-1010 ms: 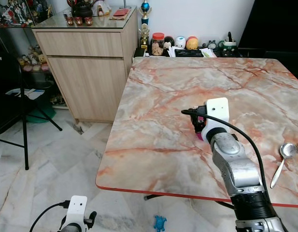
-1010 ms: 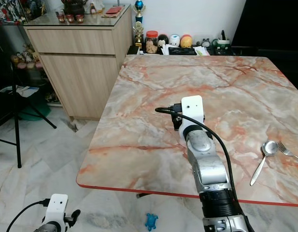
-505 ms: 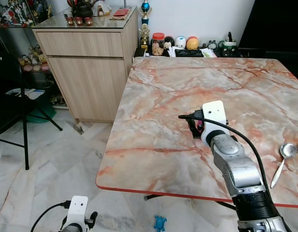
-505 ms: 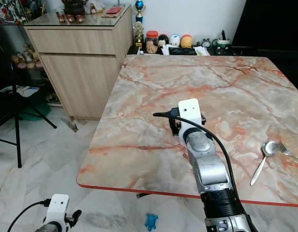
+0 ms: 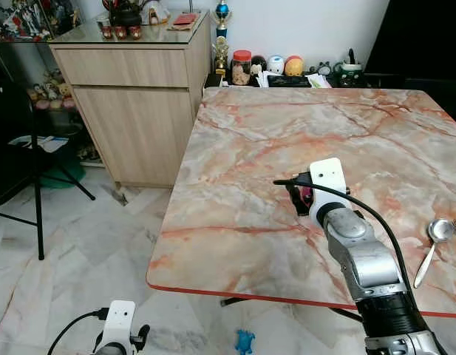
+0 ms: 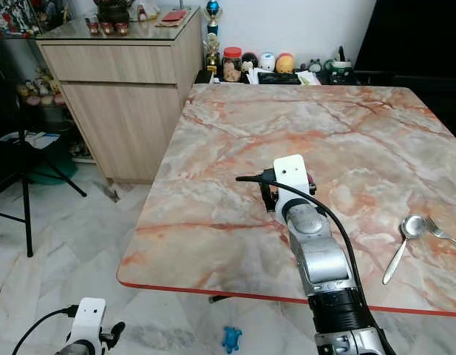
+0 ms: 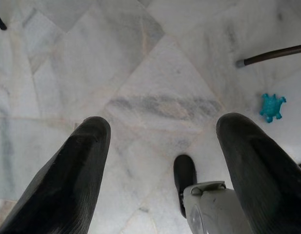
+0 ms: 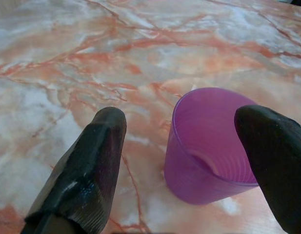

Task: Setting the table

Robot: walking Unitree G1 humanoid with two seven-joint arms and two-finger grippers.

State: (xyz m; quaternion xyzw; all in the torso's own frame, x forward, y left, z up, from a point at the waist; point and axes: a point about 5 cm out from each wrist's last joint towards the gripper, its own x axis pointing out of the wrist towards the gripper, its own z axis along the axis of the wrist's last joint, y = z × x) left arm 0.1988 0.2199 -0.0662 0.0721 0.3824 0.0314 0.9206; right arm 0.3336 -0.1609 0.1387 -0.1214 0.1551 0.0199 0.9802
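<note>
Reaching for a purple plastic cup (image 8: 211, 146) on the marble table (image 5: 235, 140).

Nearest, right gripper (image 8: 189, 161) spread wide, fingers either side of the cup, not touching; probably a grasp next. Cup upright, empty, translucent, ribbed, mid-table. Farther right, spoon (image 5: 433, 244) and fork (image 6: 442, 231). Left gripper (image 7: 170, 165) idle, splayed above the floor.

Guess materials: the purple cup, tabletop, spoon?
Cup: likely plastic, translucent purple, thin ribbed wall. Tabletop: marble or marble-look slab, glossy, pink-orange veins; red edge band hints at laminate. Spoon: metal, probably stainless, shiny silver.
</note>
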